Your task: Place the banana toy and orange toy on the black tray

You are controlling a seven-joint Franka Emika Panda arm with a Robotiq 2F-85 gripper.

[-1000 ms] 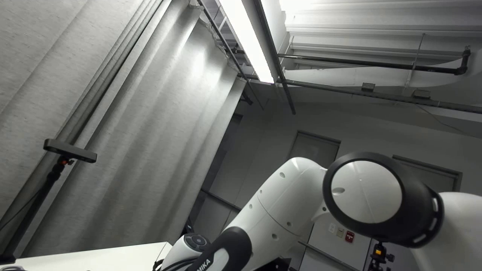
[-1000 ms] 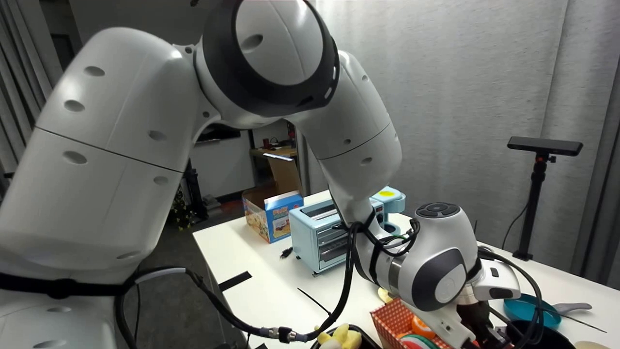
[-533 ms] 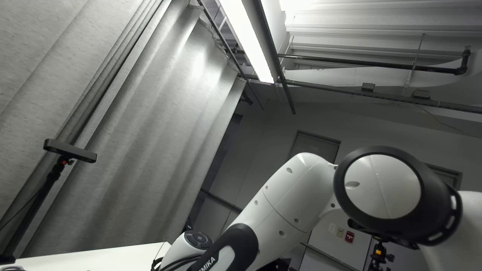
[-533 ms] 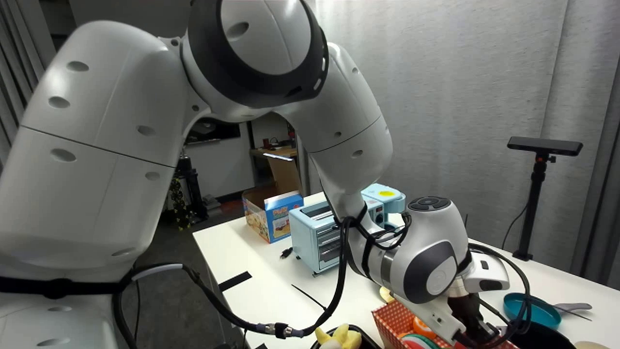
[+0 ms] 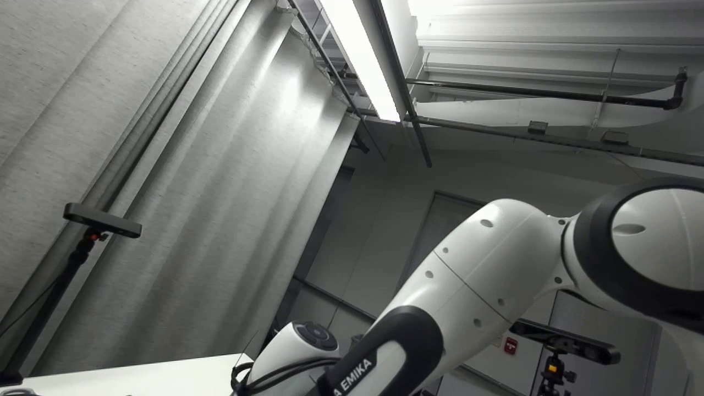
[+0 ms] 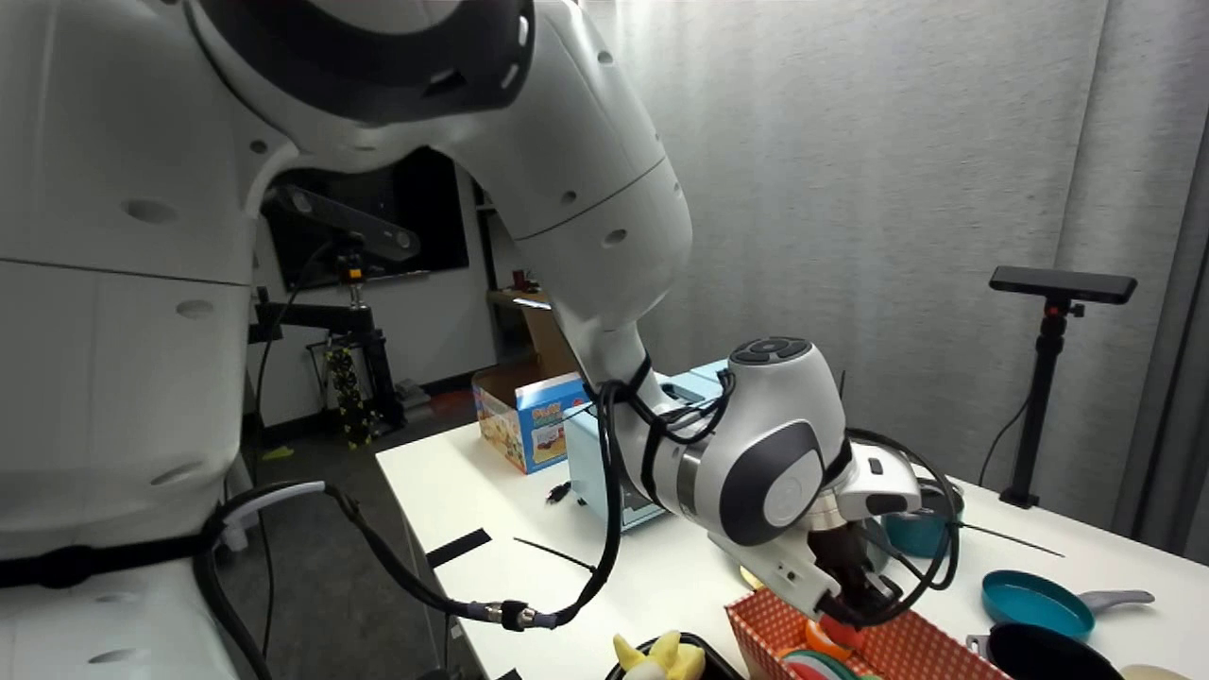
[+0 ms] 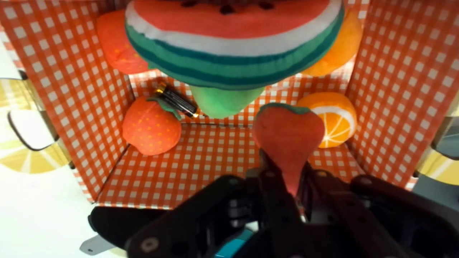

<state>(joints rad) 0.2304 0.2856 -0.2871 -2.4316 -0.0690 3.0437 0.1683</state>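
Seemingly, in an exterior view, the banana toy lies in the black tray left of the claw, the orange toy just left; closed around a strawberry toy, the claw should release that first.

Red-and-white gingham box, red/white/green banded watermelon toy, yellow-dotted red strawberry, orange-and-white orange toy, solid black tray, teal pan

Two dotted strawberries, one heart-shaped toy, one watermelon slice, two orange-colored toys, one green object and one battery accompany one basket, one black tray and one yellow toy.
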